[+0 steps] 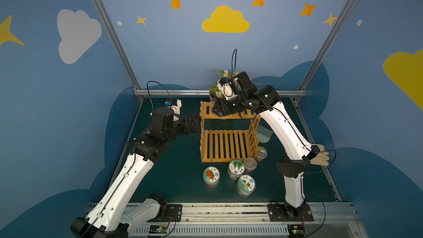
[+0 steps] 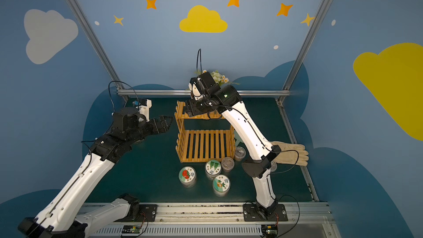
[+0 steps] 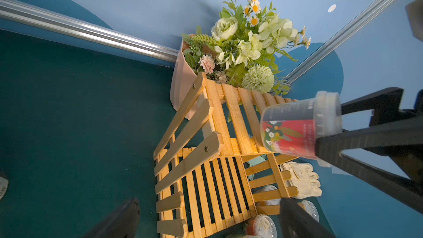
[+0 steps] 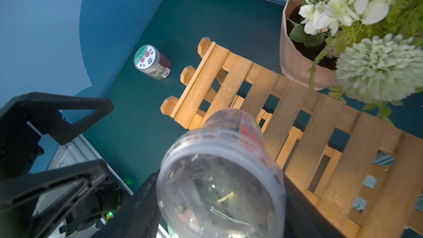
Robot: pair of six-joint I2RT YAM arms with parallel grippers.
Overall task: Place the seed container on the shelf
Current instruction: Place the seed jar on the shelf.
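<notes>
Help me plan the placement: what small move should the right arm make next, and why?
Probably tip the seed container upright and ease it down onto the top tier of the shelf. The right gripper holds it by the lid end, tilted over that tier, not yet standing.

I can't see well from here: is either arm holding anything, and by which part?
The right tool grips a clear seed container across its sides at the lid end, tilted over the shelf. The left tool is open and empty.
</notes>
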